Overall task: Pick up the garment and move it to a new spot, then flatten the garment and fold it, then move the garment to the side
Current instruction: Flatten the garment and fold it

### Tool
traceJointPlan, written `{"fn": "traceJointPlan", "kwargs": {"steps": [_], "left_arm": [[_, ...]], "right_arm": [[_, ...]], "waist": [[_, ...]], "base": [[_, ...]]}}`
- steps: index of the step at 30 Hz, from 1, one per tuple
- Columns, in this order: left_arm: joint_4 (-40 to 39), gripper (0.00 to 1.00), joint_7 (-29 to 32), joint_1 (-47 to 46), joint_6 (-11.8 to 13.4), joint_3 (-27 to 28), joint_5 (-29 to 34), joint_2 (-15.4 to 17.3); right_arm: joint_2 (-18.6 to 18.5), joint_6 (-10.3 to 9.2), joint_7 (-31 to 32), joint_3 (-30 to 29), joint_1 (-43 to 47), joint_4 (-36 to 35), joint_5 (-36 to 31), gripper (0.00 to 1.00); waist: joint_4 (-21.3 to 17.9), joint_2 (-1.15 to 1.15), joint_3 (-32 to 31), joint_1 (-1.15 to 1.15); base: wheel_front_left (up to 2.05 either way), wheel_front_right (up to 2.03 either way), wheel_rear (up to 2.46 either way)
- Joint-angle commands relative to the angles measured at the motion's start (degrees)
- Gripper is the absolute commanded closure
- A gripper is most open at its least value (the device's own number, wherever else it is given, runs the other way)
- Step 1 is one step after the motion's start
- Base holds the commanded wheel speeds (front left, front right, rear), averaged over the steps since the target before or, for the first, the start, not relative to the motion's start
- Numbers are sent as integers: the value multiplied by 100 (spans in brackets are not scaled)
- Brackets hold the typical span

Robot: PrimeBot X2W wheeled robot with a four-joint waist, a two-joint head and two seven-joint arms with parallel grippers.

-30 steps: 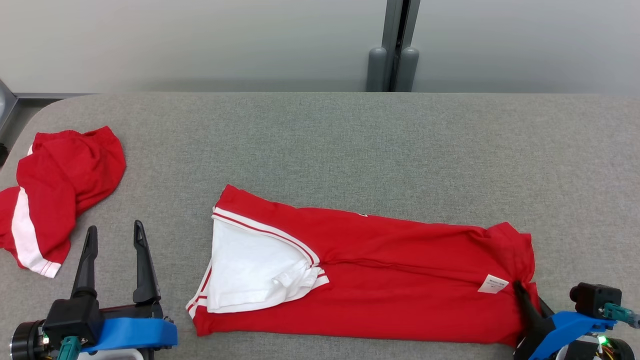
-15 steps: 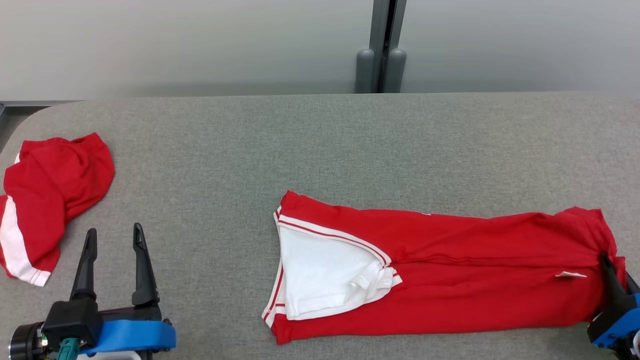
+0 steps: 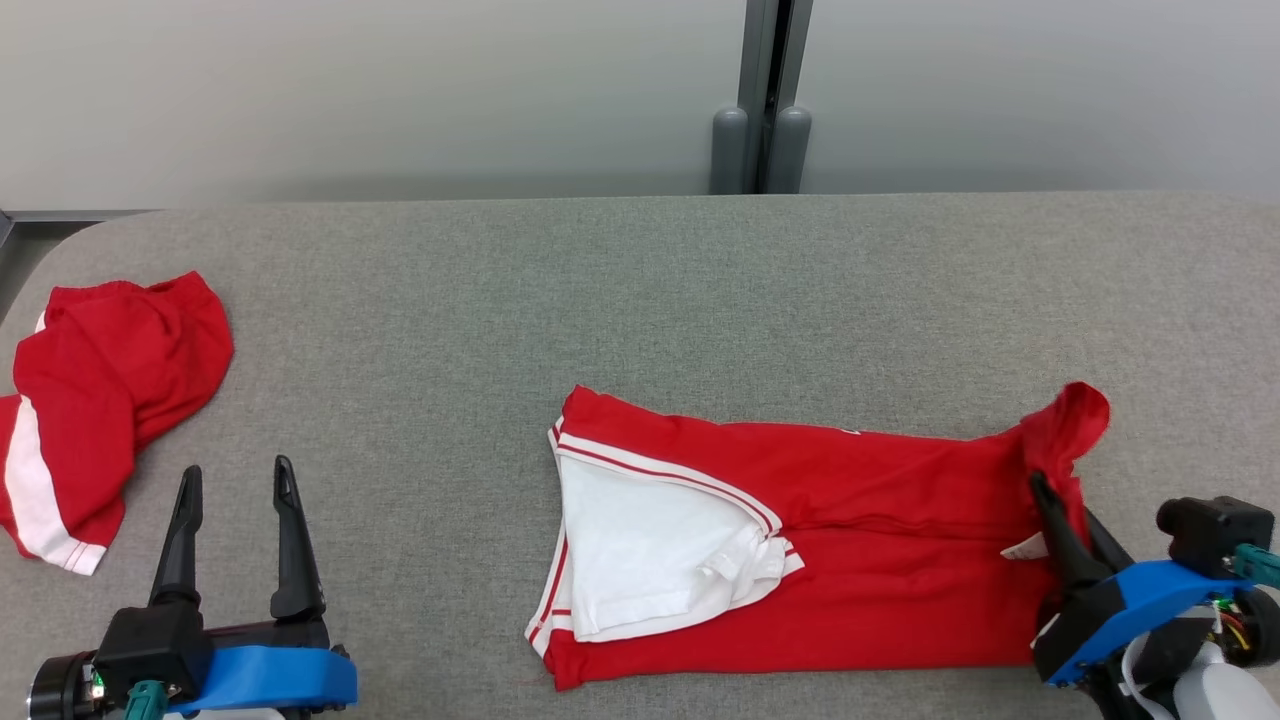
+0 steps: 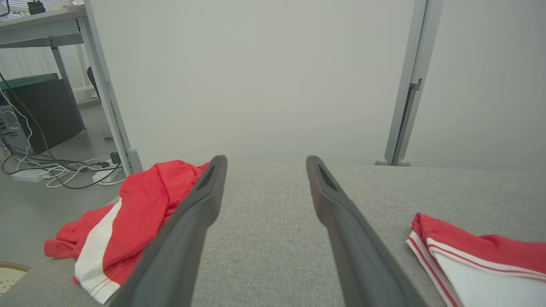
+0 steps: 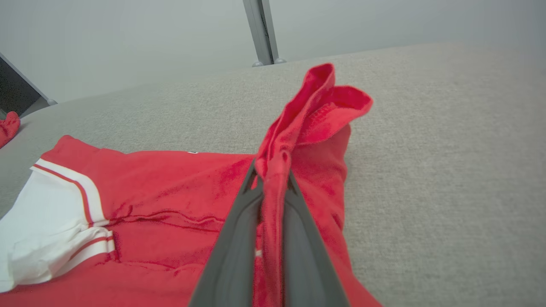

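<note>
The garment (image 3: 880,560), bright red with a white inner panel and striped trim at its left end, lies as a long band on the grey table (image 3: 640,300). My right gripper (image 3: 1040,490) is shut on its right end, and that end stands up in a bunched peak above the cloth. In the right wrist view the red fabric (image 5: 307,123) is pinched between the fingers of that gripper (image 5: 273,170). My left gripper (image 3: 237,470) stands open and empty at the lower left, well apart from the garment (image 4: 482,251). In its own wrist view the left gripper (image 4: 265,161) has bare table between its fingers.
Another red piece of clothing with a white stripe (image 3: 100,400) lies crumpled at the table's left edge, just left of my left gripper (image 4: 140,204). A grey partition post (image 3: 765,100) stands behind the table. Bare table stretches behind the garment and to its right.
The garment was first dragged to the right across the table. My right gripper has since come back leftward and up, lifting the garment's right end. The left gripper has stayed put.
</note>
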Motion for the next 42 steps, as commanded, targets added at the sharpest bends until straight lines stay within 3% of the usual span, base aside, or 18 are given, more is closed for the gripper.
{"fn": "traceJointPlan", "kwargs": {"steps": [1, 8, 17, 26, 36, 37, 38, 42], "left_arm": [[-5, 0, -24, 50, -34, 33, 49, -4], [62, 0, -24, -53, -82, 17, 73, -30], [138, 0, -24, -192, -127, -86, 79, -60], [198, 0, -24, -351, -125, -240, 38, -72], [314, 0, -24, -541, -105, -380, -49, -78], [324, 0, -24, -545, -102, -383, -62, -79], [330, 0, -24, -552, -97, -382, -61, -78], [342, 0, -24, -540, -63, -370, -102, -80]], "right_arm": [[41, -1, 27, 107, 47, -134, -11, 100], [344, -1, 184, 939, -222, -559, 71, 100], [666, -1, 171, 2043, -664, -466, 163, 100], [931, -1, -75, 2823, -1339, 87, 314, 100], [1037, -1, -413, 3189, -1819, 1008, 515, 100], [1042, -1, -467, 3208, -1857, 1096, 517, 47], [1047, -1, -506, 3237, -1876, 1172, 563, 3], [1048, -1, -792, 3257, -1980, 1370, 680, 0]], "waist": [[13, 0, 3, 0], [116, 0, 40, 0], [351, 0, 91, 0], [610, 0, 241, 0], [855, 0, 377, 0], [861, 0, 382, 0], [862, 0, 386, 0], [786, 0, 369, 0]], "base": [[0, 0, 0], [0, 0, 0], [0, 0, 0], [0, 0, 0], [0, 0, 0], [0, 0, 0], [0, 0, 0], [0, 0, 0]]}}
